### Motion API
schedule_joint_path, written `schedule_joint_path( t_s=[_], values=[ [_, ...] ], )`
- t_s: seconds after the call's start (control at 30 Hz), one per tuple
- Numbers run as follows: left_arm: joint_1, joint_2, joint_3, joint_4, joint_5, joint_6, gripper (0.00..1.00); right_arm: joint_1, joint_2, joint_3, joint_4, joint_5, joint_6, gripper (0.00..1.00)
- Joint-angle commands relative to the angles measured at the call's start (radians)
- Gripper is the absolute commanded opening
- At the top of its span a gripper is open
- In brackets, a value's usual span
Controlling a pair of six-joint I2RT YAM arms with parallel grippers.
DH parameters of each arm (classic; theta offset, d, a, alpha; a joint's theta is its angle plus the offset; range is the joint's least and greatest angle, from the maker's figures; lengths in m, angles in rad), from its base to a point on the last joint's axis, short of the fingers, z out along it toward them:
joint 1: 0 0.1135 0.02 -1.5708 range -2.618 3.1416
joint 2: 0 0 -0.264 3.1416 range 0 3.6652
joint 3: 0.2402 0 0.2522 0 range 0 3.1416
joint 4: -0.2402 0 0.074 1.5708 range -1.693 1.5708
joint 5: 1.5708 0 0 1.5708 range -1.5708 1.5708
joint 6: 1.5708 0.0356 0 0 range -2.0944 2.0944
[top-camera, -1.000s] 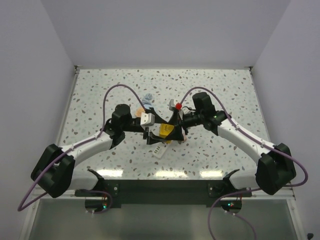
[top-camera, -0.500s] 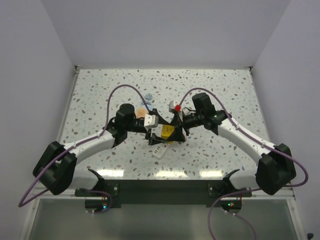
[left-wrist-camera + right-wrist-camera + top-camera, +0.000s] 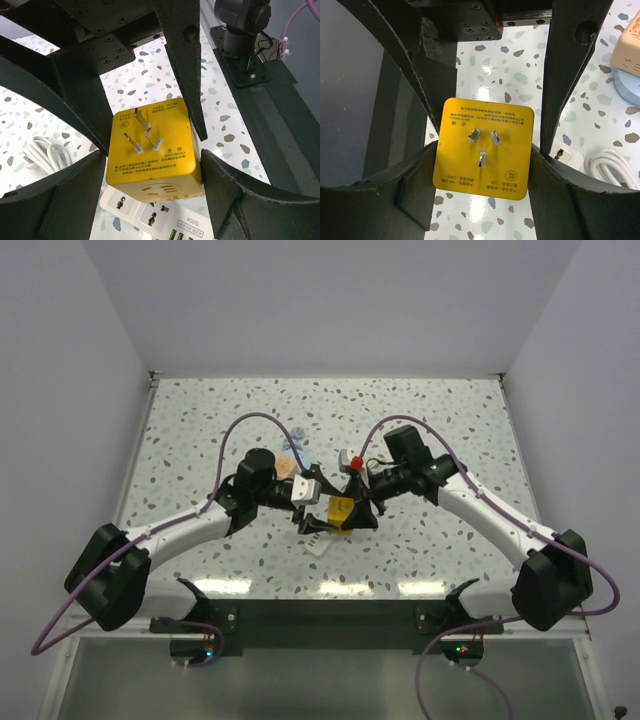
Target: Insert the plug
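left gripper (image 3: 152,160) clenched on yellow cube (image 3: 155,132) | right gripper (image 3: 485,150) clenched on same cube | strip (image 3: 150,217) on bench (image 3: 200,420) close by

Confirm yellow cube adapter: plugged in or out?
Out. The yellow cube adapter shows all three prongs bare in both wrist views; the white power strip shows behind it, not on the prongs.

Left gripper (image 3: 152,162): shifted toward near edge. Yellow cube adapter (image 3: 341,508) and right gripper (image 3: 482,150): shifted likewise, slightly.

Speckled table (image 3: 200,430) with white power strip (image 3: 316,541)
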Motion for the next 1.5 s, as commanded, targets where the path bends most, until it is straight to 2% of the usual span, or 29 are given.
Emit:
schedule_joint_path(
  t_s=[0.0, 0.17, 0.23, 0.53, 0.57, 0.77, 0.9, 1.07, 1.23, 1.37, 1.47],
  values=[
    [-0.053, 0.024, 0.003, -0.053, 0.062, 0.035, 0.00, 0.011, -0.032, 0.079, 0.081, -0.167, -0.054, 0.46],
    [-0.085, 0.125, 0.041, -0.056, 0.045, -0.002, 0.00, 0.013, -0.052, 0.059, 0.160, -0.141, 0.003, 0.48],
    [-0.087, 0.144, 0.030, 0.010, 0.003, -0.052, 0.00, 0.013, -0.062, 0.045, 0.201, -0.103, 0.051, 0.49],
    [-0.085, 0.109, -0.123, 0.378, -0.126, -0.356, 0.00, 0.011, -0.124, -0.072, 0.524, 0.115, 0.281, 0.67],
    [-0.085, 0.116, -0.134, 0.408, -0.133, -0.438, 0.00, 0.013, -0.127, -0.087, 0.559, 0.164, 0.292, 0.70],
    [-0.074, 0.158, -0.175, 0.576, -0.158, -0.563, 0.00, 0.002, -0.147, -0.135, 0.655, 0.250, 0.341, 0.84],
    [-0.042, 0.150, -0.204, 0.666, -0.155, -0.606, 0.00, -0.013, -0.167, -0.161, 0.705, 0.284, 0.367, 0.85],
    [0.027, 0.112, -0.241, 0.761, -0.164, -0.692, 0.00, -0.079, -0.214, -0.237, 0.872, 0.320, 0.492, 0.86],
    [0.154, 0.101, -0.299, 1.054, -0.187, -0.867, 0.00, -0.148, -0.250, -0.361, 1.085, 0.355, 0.664, 0.89],
    [0.173, 0.100, -0.249, 1.085, -0.192, -0.913, 0.00, -0.165, -0.257, -0.408, 1.262, 0.350, 0.759, 0.90],
    [0.174, 0.092, -0.211, 1.166, -0.196, -0.966, 0.00, -0.165, -0.242, -0.431, 1.375, 0.329, 0.853, 0.90]
  ],
)
